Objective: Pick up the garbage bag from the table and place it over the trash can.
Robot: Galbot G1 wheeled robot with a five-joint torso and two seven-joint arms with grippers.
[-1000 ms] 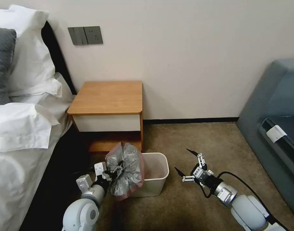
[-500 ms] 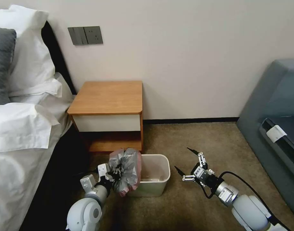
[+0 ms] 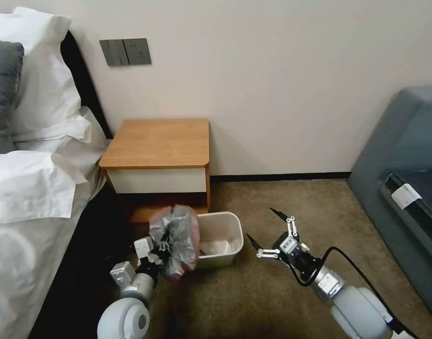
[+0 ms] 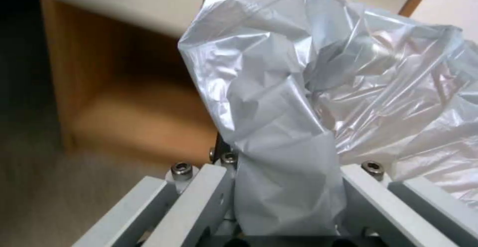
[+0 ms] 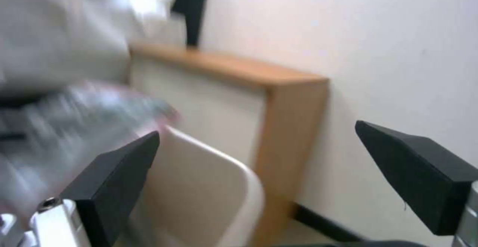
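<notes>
2 grippers low over the carpet: left gripper (image 3: 165, 248) pinching the crumpled garbage bag (image 3: 175, 240) just left of the trash can (image 3: 221, 246), right gripper (image 3: 265, 234) beside it, fingers (image 5: 112, 181) spread wide.

A bedroom, most likely a hotel room.

Beyond the left gripper (image 3: 165, 248) stands a small wooden bedside table (image 3: 159, 143) against a plain wall, with a bed (image 3: 32, 226) made up in white linen just to that gripper's left (white pillows (image 3: 41, 75) stacked at the headboard). A grey switch and socket panel (image 3: 125, 52) sits on the wall above, brown carpet (image 3: 272, 207) lies under the right gripper (image 3: 267, 235), and a grey-blue sofa (image 3: 404, 155) stands off to its right.
</notes>
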